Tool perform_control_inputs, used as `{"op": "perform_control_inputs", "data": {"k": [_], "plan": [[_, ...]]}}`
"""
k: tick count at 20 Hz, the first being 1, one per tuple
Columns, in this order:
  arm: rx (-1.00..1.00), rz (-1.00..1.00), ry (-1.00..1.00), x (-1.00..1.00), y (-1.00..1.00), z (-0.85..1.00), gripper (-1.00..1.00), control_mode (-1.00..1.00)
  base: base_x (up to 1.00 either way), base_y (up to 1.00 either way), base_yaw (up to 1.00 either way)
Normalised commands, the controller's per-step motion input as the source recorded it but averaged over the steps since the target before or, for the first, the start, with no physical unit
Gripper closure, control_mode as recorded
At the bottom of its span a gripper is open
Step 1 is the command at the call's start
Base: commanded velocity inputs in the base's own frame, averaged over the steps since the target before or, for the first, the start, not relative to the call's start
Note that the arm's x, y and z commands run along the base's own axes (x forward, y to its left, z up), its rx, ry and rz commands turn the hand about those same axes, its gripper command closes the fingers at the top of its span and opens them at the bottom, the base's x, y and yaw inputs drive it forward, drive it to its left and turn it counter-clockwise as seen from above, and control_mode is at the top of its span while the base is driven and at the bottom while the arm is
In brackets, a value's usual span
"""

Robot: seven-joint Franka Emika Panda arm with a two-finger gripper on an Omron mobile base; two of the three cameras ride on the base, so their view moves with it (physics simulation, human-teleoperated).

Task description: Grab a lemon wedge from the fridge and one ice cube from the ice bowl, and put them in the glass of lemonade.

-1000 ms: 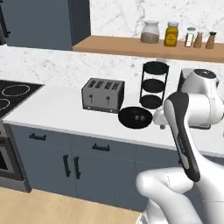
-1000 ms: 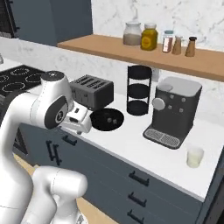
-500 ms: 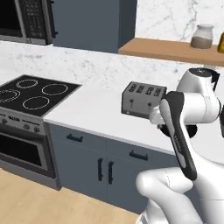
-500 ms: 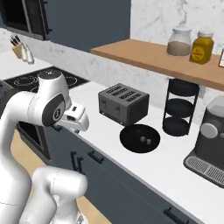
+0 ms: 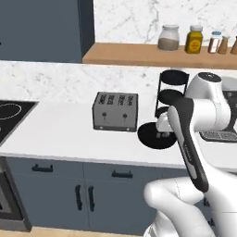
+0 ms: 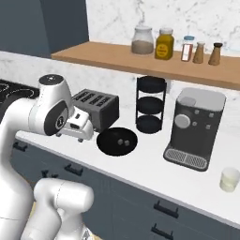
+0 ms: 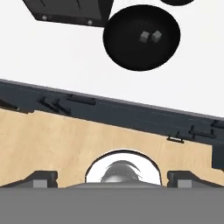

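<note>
Ice bowl (image 7: 141,36), black and round with two small cubes inside, sits on the white surface (image 7: 65,57) just ahead of the claw (image 6: 78,126). I can tell the claw is open wide.

White counter (image 6: 140,164) with ice bowl (image 6: 116,141), toaster (image 6: 96,109)

Arm folded, elbow high; end effector (image 6: 80,127) empty, fingers (image 7: 41,178) spread wide.

Two ice cubes (image 7: 149,36) lay in one ice bowl (image 6: 108,145); five jars (image 6: 142,40) stood at twelve o'clock.
</note>
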Motion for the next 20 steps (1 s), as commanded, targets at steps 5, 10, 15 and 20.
{"op": "perform_control_inputs", "data": {"k": [5, 10, 15, 20], "plan": [[0.00, 0.00, 0.00, 0.00, 0.00, 0.00, -1.00, 1.00, 0.44, -0.06, -0.58], [0.00, 0.00, 0.00, 0.00, 0.00, 0.00, -1.00, 1.00, 0.41, -0.41, -0.52], [0.00, 0.00, 0.00, 0.00, 0.00, 0.00, -1.00, 1.00, 0.37, -0.55, -0.41], [0.00, 0.00, 0.00, 0.00, 0.00, 0.00, -1.00, 1.00, 0.31, -0.32, -0.27]]}}
